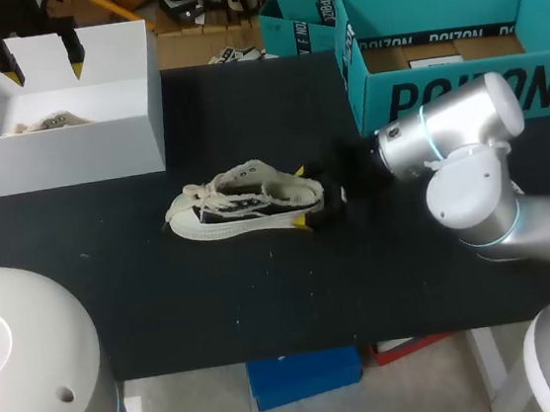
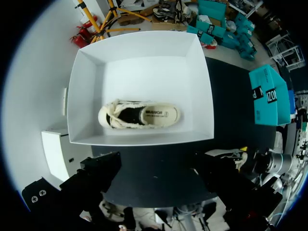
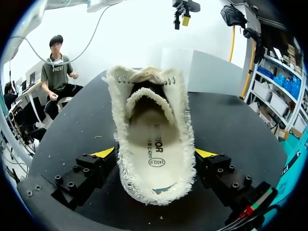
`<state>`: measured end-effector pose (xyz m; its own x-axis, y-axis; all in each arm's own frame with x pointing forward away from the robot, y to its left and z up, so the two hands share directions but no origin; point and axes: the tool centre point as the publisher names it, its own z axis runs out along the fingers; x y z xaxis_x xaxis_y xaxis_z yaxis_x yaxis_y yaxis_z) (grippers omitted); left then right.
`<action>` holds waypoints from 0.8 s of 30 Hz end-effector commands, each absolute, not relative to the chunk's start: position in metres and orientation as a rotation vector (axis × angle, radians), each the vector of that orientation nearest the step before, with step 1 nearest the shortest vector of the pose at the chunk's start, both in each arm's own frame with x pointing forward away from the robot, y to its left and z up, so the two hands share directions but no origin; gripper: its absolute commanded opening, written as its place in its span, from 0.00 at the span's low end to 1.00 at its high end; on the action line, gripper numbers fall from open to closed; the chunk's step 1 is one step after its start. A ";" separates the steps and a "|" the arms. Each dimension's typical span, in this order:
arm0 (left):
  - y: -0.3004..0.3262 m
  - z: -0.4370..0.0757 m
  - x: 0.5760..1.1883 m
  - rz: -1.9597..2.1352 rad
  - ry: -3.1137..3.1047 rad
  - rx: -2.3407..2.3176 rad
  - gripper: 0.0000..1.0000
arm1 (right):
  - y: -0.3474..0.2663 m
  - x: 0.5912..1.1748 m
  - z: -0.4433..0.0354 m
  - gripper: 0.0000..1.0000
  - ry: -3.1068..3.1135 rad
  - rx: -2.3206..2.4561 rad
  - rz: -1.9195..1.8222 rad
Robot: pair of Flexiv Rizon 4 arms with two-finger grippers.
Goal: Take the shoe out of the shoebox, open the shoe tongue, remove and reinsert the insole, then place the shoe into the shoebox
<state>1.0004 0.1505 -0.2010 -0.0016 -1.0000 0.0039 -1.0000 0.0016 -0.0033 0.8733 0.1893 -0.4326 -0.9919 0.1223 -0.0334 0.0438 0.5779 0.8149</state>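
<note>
Head view: shoe [image 1: 245, 207] with frayed cream edges stands on its sole near the middle of the black counter [image 1: 265, 297], toe toward my left. My right arm comes in from the right, and the right pincer [image 1: 300, 197] sits at the heel, one yellow tip on each side. The white shoebox [image 1: 128, 133] stands at the far left corner, with a second shoe [image 1: 47, 123] lying inside. The left pincer [image 1: 42, 65] hangs above that box, tips spread and holding nothing. A teal box [image 1: 451, 96] sits at the far right.

Left wrist view: looking straight down into the white shoebox [image 2: 202, 86], the second shoe [image 2: 139, 114] lies on its floor, opening upward. The left pincer [image 2: 156, 163] is wide open over the near wall, well above it. The shoe [image 2: 226, 155] shows on the counter [image 2: 154, 178] to the lower right of the box.

Right wrist view: the right pincer [image 3: 154, 159] grips the shoe [image 3: 178, 120] by its heel, both yellow tips pressed against the fuzzy sides. The insole [image 3: 144, 134] lies inside, and the tongue [image 3: 147, 96] arches over the front.
</note>
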 end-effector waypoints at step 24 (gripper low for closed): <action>0.150 -0.201 1.000 0.005 -2.223 2.220 1.00 | 0.200 0.879 -0.444 0.00 2.728 0.137 1.419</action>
<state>1.0004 0.1505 -0.2010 -0.0016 -1.0000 0.0039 -1.0000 0.0016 -0.0033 0.8779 0.1973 -0.4419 -0.9942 0.1066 -0.0163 0.0476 0.5697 0.8205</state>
